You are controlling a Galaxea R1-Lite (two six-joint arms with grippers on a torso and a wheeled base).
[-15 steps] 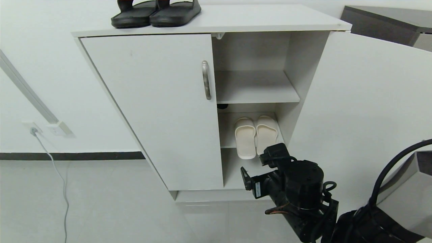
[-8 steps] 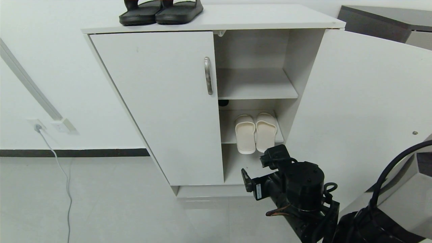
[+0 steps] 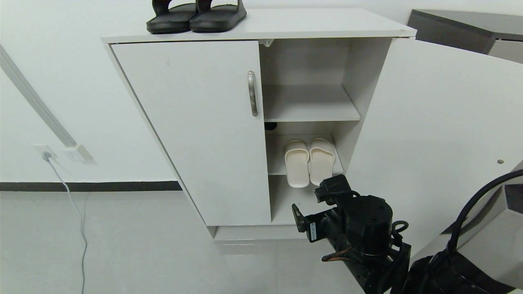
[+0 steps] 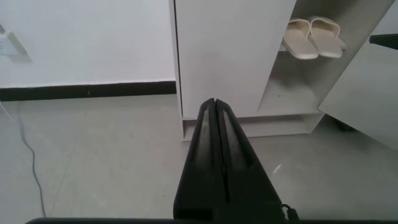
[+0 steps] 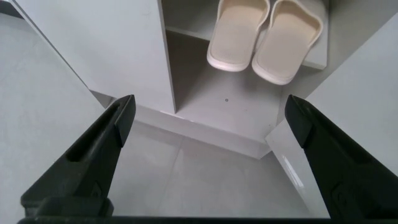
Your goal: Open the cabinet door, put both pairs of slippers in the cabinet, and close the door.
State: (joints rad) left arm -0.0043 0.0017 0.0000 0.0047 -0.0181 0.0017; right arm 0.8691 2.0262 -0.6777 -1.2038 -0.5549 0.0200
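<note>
Two pairs: the black slippers (image 3: 196,16) sit side by side on the cabinet's top surface (image 3: 327,24) above the shut left door (image 3: 192,130), and the cream slippers (image 3: 309,161) already lie on the middle shelf (image 3: 274,161) beside the open right door (image 3: 441,134). The black pair looks light, rubbery and bendy with raised straps, so pinching the two adjoining inner edges, or a strap, seems the surest hold. The left end effector (image 4: 215,106) is pressed together above the floor (image 4: 93,162); the right end effector (image 5: 208,106), spread wide, faces the lower compartment (image 3: 286,200).
</note>
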